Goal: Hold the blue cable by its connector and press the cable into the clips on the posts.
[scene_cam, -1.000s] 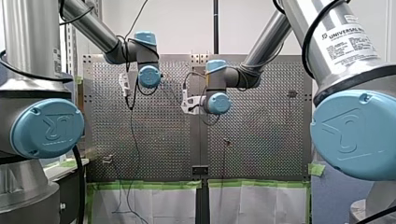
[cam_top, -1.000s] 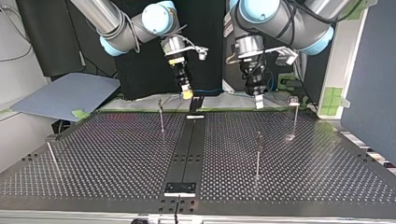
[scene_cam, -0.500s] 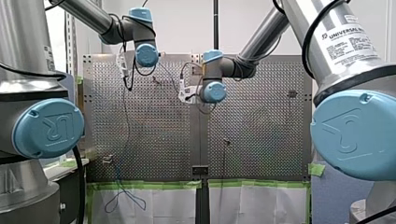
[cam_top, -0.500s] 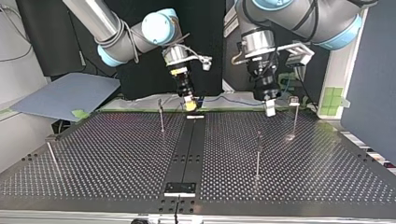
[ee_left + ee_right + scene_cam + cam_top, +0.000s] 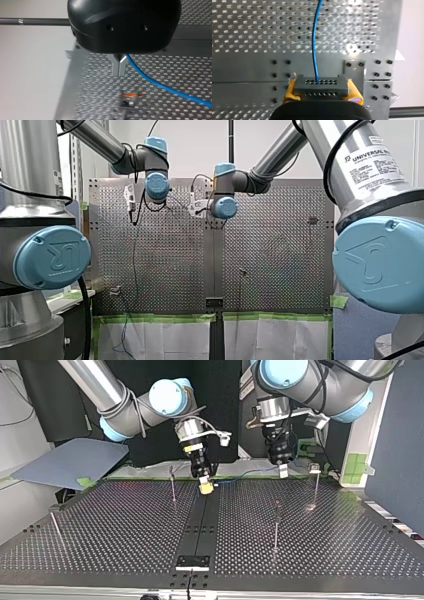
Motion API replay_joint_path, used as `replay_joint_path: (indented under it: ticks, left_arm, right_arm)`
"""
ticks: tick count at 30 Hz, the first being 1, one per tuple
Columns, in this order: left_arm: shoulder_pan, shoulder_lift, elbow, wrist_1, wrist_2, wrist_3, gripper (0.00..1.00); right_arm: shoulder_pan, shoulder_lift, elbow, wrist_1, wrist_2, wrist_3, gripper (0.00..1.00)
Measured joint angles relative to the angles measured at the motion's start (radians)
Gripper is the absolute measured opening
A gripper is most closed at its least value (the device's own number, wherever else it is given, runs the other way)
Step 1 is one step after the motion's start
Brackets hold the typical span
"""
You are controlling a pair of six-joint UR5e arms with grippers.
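1. My right gripper (image 5: 322,90) is clamped narrow on a grey block-shaped connector with two rows of small holes (image 5: 320,83), with its yellow pads (image 5: 290,89) pressed against the block's two ends.
2. A thin blue cable (image 5: 314,42) is seen coming out of that connector and running ahead over the silver perforated metal panel (image 5: 249,30).
3. My left gripper (image 5: 119,68) is shut, metal fingers (image 5: 115,67) tip to tip, with the cable caught in the notch behind the tips.
4. In the top view the cable is strung between both grippers, low over the panel edge nearest the arms. A thin dark upright post (image 5: 173,487) is planted just beside my right gripper.
5. "UNIVERSAL" can be read on the white label (image 5: 372,157) on my right arm in the front view, but the smaller print can't be made out.
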Motion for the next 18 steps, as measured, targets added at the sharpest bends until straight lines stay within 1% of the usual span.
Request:
replay_joint_path:
  ticks: [3, 7, 13, 18]
  left_arm:
    - [0.0, -0.019, 0.0, -0.027, 0.0, 0.001, 0.0]
    - [0.003, -0.037, 0.0, -0.062, 0.004, 0.001, 0.0]
    - [0.015, -0.04, 0.0, -0.112, 0.008, 0.007, 0.0]
    - [0.028, -0.041, 0.0, -0.155, 0.014, 0.016, 0.0]
  right_arm:
    - [0.003, 0.0, -0.014, 0.006, -0.002, -0.004, 0.0]
    - [0.009, 0.0, -0.022, 0.01, -0.002, -0.012, 0.0]
    - [0.017, 0.001, -0.023, 0.016, -0.003, -0.007, 0.0]
    - [0.023, 0.002, -0.024, 0.017, -0.008, -0.006, 0.0]
